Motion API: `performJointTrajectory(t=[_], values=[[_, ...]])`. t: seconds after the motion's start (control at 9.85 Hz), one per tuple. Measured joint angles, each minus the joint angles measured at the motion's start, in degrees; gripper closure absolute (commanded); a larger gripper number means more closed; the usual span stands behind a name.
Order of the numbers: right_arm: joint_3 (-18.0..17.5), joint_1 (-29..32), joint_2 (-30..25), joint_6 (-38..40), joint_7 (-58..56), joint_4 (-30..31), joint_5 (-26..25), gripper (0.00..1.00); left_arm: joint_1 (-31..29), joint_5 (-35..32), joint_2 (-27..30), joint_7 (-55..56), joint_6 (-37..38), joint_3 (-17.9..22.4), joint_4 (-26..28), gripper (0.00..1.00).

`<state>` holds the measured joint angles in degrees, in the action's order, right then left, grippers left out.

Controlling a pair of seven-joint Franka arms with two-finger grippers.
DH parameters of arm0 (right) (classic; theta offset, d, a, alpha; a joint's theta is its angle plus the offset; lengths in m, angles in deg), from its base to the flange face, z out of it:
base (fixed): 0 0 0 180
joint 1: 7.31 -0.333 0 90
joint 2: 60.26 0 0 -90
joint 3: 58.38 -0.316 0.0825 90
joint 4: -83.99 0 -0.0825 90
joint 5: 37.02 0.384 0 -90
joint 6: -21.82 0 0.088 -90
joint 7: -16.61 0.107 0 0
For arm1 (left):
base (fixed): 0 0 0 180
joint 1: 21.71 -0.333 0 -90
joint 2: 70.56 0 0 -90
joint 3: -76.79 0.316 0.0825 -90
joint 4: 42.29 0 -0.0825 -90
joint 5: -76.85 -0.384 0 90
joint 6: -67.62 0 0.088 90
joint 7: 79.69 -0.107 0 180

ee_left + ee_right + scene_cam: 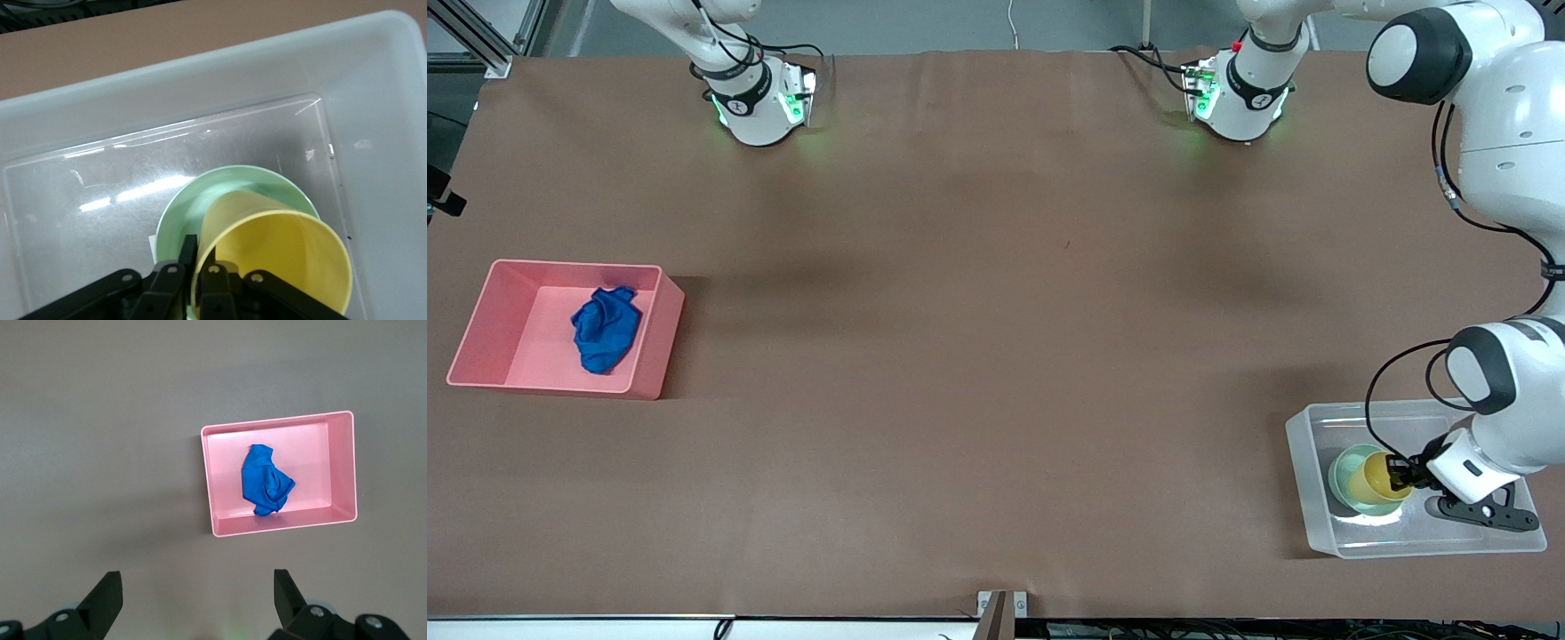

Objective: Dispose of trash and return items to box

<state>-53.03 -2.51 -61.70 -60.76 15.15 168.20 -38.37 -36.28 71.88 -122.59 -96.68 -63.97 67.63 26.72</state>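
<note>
Front view: the left gripper (1409, 473) was down in the clear rectangular plastic tub (1316, 516) at approx 4 o'clock on the table, pinching the rim of the small yellow plastic cup (1375, 478), which sat tilted in the shallow mint-green round bowl (1343, 467); letting go at that lean could tip the cup over. Left wrist view: fingers (217, 280) clamped the cup's (280, 247) wall, one inside, one outside, w/ the bowl (227, 190) beneath. Right wrist view: the right gripper (197, 600), spread wide & empty, waited high over the table, w/ the crumpled royal-blue soft wad (265, 482) in the pink opaque rectangular bin (343, 470).

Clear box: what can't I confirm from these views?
- Left wrist view: whether the cup rests in the bowl or hangs above it; the cup hides the contact.
- Front view: the left gripper and arm cover part of the box.
- Right gripper: its fingertips only.
</note>
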Motion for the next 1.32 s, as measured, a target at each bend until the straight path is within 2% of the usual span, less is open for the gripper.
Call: performJointTrajectory(t=[0.1,0.41,0.71,1.12,1.32], values=[[0.01,0.0,0.0,0.0,-0.04,0.0,0.0,0.0,0.15,0.0,0.19,1.02,-0.02,-0.02,-0.28,0.0],[0.04,0.01,0.0,0.01,-0.08,0.01,0.0,0.0,0.36,0.0,4.2,1.6,2.27,-0.59,-0.07,0.0],[0.06,0.02,0.0,0.01,-0.1,0.04,0.0,0.0,0.84,0.0,15.32,3.44,14.54,-3.99,1.77,0.0],[0.06,0.02,0.01,0.12,-0.12,0.08,0.0,0.0,1.25,0.0,32.37,10.42,21.55,-9.48,13.91,0.0],[0.08,0.02,0.01,0.14,-0.13,0.09,0.0,0.0,1.23,0.93,38.81,11.3,26.99,-10.33,16.6,0.0]])
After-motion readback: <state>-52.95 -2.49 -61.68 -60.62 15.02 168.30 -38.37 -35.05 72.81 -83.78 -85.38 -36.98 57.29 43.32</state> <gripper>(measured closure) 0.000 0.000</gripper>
